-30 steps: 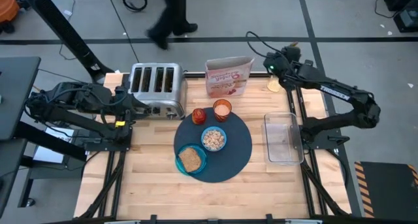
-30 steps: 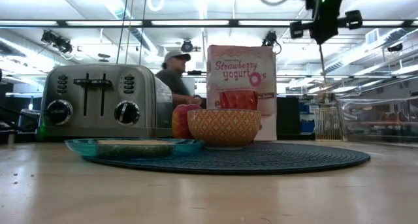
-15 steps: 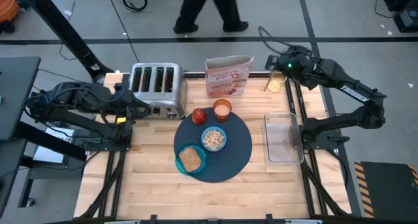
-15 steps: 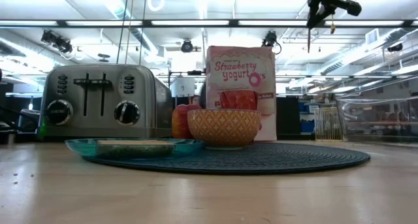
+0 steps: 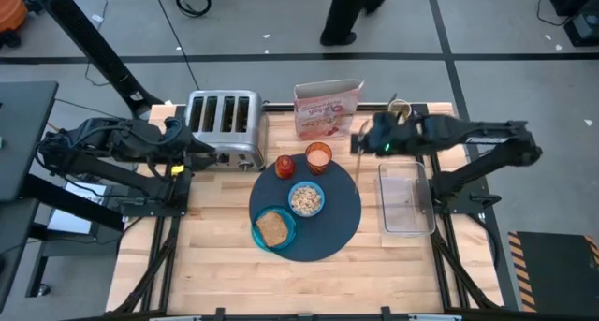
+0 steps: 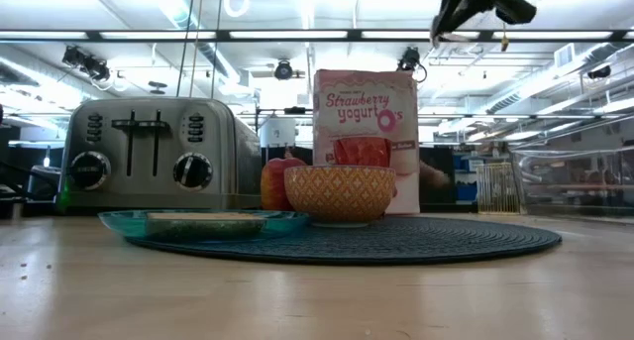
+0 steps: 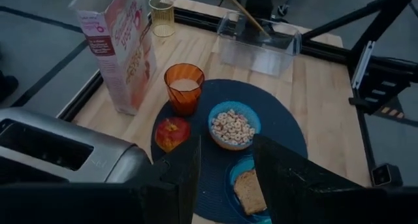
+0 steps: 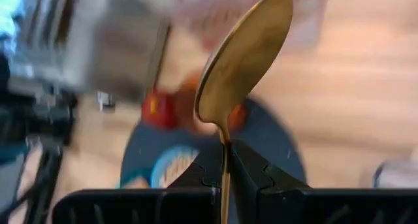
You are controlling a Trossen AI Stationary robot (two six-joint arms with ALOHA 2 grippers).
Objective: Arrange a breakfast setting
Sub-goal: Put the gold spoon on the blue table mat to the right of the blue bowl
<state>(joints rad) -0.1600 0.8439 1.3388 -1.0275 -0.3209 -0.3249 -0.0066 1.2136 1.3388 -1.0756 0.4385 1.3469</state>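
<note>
Gold metal is showing in the right gripper [image 8: 224, 160]: its two fingers are clamped together on the handle of the spoon [image 8: 245, 61], and the spoon bowl is pointing away from the wrist. In the high view the right gripper [image 5: 367, 143] is hanging above the table [image 5: 215, 255] just beside the mat [image 5: 342, 213], between the mat's far right edge and the clear tray [image 5: 404, 197]. The spoon [image 5: 358, 145] is riding in the air, not touching the mat.

The mat is lying flat at the table's centre and is carrying four items:
- The bowl [image 5: 306, 198] is sitting at the mat's middle, filled with cereal rings.
- The plate [image 5: 274, 229] is resting on the near left edge, with the toast [image 5: 272, 227] lying flat on it.
- The fruit [image 5: 284, 166] is sitting at the far left edge, just beside the cup [image 5: 318, 156].
- The cup is standing upright at the far edge.

The cereal box [image 5: 328, 109] is standing behind the mat, and the toaster [image 5: 225, 127] is standing to its left. A small yellow glass [image 5: 400, 109] is standing at the far right corner.

The left gripper [image 5: 201, 149] is waiting beside the toaster, at its left near side, with its fingers [image 7: 189, 168] standing apart and holding nothing.

A person [image 5: 351, 10] is walking on the floor beyond the table.
</note>
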